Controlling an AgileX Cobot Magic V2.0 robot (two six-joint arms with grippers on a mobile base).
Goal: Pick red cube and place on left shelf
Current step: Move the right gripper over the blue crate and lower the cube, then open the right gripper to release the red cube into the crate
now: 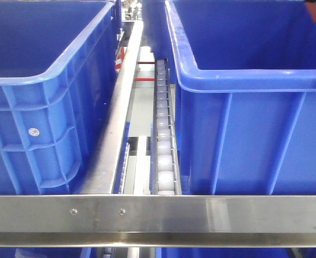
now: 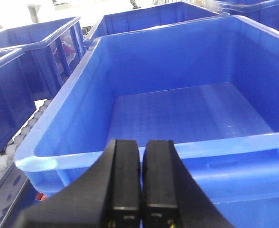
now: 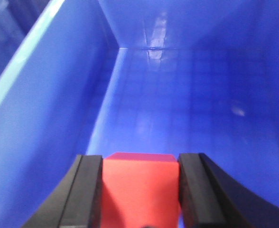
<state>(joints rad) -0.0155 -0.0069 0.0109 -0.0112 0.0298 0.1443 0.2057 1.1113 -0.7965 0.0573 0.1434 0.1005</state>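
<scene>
Sitting between right claw (image 3: 140,190) fingers, red cube (image 3: 139,187), above crate floor (image 3: 187,104)

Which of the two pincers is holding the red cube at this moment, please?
The right pincer: the red cube sits clamped between its black fingers above a blue crate. The left pincer is shut on nothing.

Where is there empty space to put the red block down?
The red cube sits between the right gripper fingers, above bare blue crate floor bordered by the crate's walls. The left gripper faces another crate with a bare floor. Between crates it is crowded: only the narrow roller track.
</scene>
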